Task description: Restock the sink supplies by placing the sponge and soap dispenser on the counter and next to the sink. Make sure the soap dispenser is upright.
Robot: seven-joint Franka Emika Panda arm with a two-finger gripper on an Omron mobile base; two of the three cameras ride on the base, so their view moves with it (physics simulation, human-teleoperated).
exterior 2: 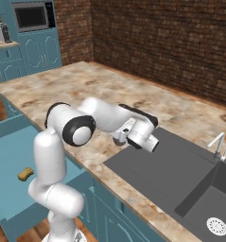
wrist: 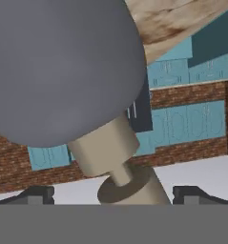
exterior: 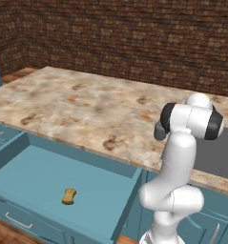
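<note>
The large beige marbled stone counter [exterior: 87, 105] with orange-brown blotches was spread over teal-blue cabinets, and the restocking was to be finished on it. The flat dark grey rectangular sink [exterior 2: 171, 165] was set into the counter at its right end. A deeper basin [exterior 2: 199, 201] was sunk in the sink's far part and a thin pale tap [exterior 2: 217, 144] was mounted behind it.

The wide teal-blue drawer [exterior: 39, 171] below the counter's edge was pulled fully out, presumably so that the supplies could be reached. Only the small tan-yellow bone-shaped sponge [exterior: 68, 196] was held in it, lying flat on the drawer floor, well apart from the sink.

The white arm was folded low over the counter, its two-finger gripper [wrist: 114, 193] brought to the strip of stone just beside the sink's near-left edge. The small grey-blue rounded soap dispenser [wrist: 63, 71] was seen there, close before the hand camera, its beige pump neck pointing between the dark fingertips [wrist: 36, 194]. The tips were spread wide, with nothing pinched by them.

The counter was shown at the top of the rolled hand view, so the bottle was judged to be upright, body down. Whether its base was resting on the stone could not be told. One half of the task was judged nearly done; the sponge was yet to be fetched.
</note>
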